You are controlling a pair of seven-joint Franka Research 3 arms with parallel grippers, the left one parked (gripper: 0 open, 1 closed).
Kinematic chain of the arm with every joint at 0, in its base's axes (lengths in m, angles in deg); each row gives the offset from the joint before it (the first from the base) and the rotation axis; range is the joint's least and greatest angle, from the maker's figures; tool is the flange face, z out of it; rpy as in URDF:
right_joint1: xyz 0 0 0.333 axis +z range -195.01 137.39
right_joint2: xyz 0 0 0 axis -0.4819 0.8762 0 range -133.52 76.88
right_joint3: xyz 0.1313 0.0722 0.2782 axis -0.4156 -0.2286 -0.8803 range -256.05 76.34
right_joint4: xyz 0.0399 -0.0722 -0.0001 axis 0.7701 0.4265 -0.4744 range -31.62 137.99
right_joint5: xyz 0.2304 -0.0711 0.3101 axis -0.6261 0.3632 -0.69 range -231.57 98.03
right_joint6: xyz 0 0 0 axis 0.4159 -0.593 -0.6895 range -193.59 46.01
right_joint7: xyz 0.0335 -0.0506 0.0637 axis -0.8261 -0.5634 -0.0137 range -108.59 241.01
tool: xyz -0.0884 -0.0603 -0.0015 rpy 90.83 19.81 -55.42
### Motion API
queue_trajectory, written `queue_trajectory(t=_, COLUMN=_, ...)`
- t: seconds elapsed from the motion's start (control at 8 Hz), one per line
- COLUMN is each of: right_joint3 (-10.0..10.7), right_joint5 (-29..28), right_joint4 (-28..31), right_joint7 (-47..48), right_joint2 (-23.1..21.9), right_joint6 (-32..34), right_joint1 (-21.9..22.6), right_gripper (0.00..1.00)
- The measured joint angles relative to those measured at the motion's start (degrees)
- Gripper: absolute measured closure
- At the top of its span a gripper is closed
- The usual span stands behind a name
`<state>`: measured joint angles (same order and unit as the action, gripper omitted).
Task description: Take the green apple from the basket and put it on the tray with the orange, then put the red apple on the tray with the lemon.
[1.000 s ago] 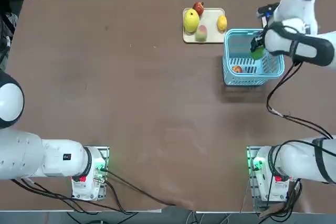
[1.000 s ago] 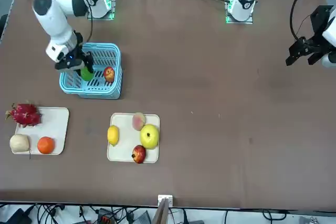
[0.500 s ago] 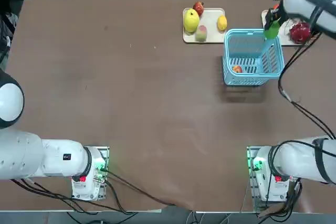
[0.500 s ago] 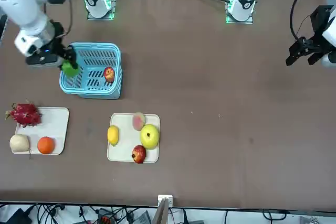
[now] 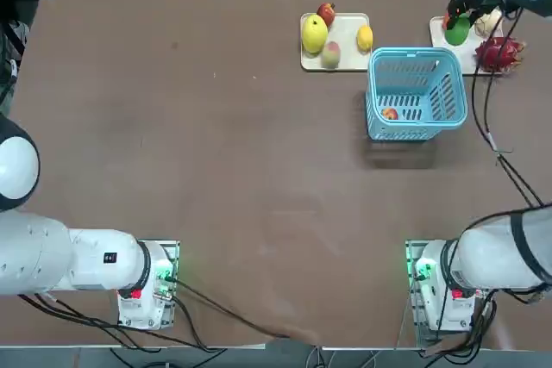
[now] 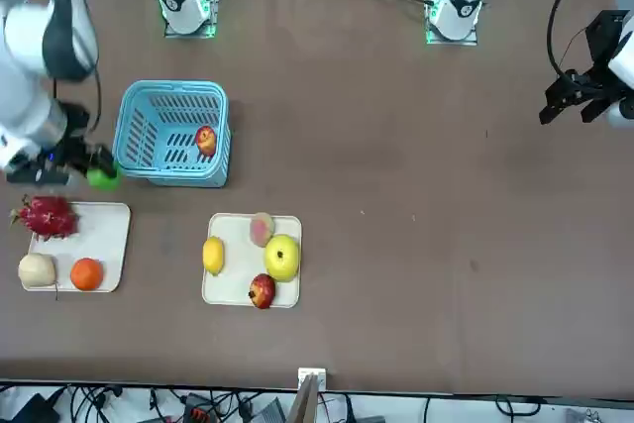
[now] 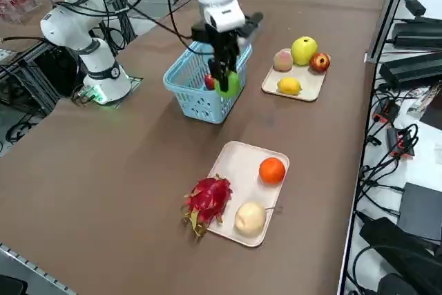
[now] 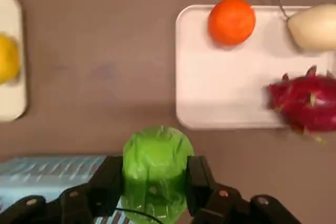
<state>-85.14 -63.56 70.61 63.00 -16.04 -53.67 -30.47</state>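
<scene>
I have the green apple (image 8: pixel 156 167) pinched between the fingers (image 8: pixel 109 182) of the right gripper (image 7: pixel 224 82), clear of the basket (image 6: pixel 174 133). I should carry on over the tray (image 8: pixel 231 95) and set it on the bare patch beside the orange (image 8: pixel 231 21), away from the dragon fruit (image 8: pixel 306 103).

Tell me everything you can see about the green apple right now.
The green apple is small, round, bright green and glossy, like plastic. The right hand is shut on it, one dark finger pressed to each side, holding it in the air. It is out of the light blue basket, between the basket and the tray with the orange, touching neither. The wrist view shows bare table beneath it.
</scene>
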Motion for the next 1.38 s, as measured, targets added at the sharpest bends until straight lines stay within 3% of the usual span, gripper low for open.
queue_trajectory(t=0.25, right_joint3=0.1, right_joint5=0.0, right_joint4=-5.2, right_joint7=-4.5, right_joint2=9.2, right_joint6=-6.3, right_joint1=-3.9, right_gripper=0.36)
queue_trajectory(t=0.5, right_joint3=0.1, right_joint5=0.0, right_joint4=-5.9, right_joint7=-7.5, right_joint2=15.5, right_joint6=-12.6, right_joint1=-6.9, right_gripper=0.36)
queue_trajectory(t=0.88, right_joint3=0.1, right_joint5=0.0, right_joint4=-6.3, right_joint7=-7.8, right_joint2=21.2, right_joint6=-17.0, right_joint1=-8.2, right_gripper=0.36)
queue_trajectory(t=1.12, right_joint3=0.0, right_joint5=0.0, right_joint4=-6.9, right_joint7=-7.8, right_joint2=22.0, right_joint6=-17.5, right_joint1=-8.2, right_gripper=0.33)
queue_trajectory(t=1.38, right_joint3=0.0, right_joint5=0.0, right_joint4=-7.8, right_joint7=-7.8, right_joint2=21.5, right_joint6=-15.8, right_joint1=-8.2, right_gripper=0.01)
